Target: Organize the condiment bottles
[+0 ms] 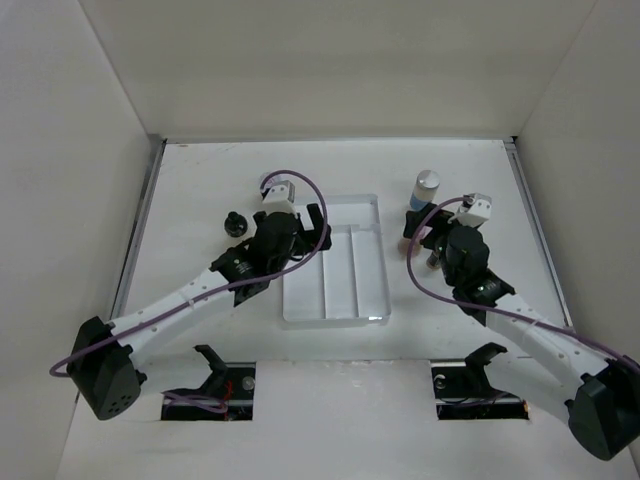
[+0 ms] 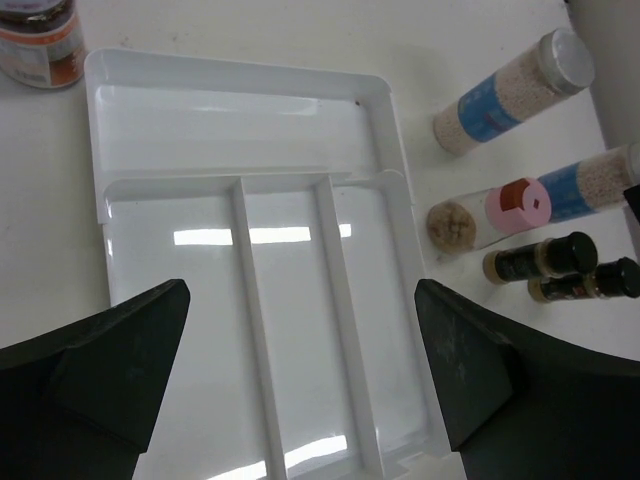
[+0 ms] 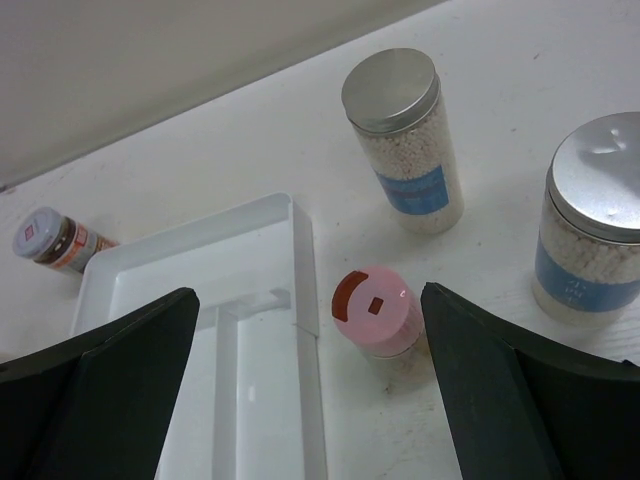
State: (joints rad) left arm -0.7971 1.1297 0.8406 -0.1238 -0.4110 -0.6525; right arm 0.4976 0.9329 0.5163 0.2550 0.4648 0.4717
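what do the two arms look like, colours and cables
The left arm and right arm both have white links, black joints and bulky black bases. A thin purple cable loops along each. A white block sits at each wrist. The jaws are plain black wedges with no visible markings.

A white table [image 1: 190,180] is filling the middle of the frame. Plain white walls [image 1: 330,60] are closing it in along the top, left and right, and soft light is falling evenly.
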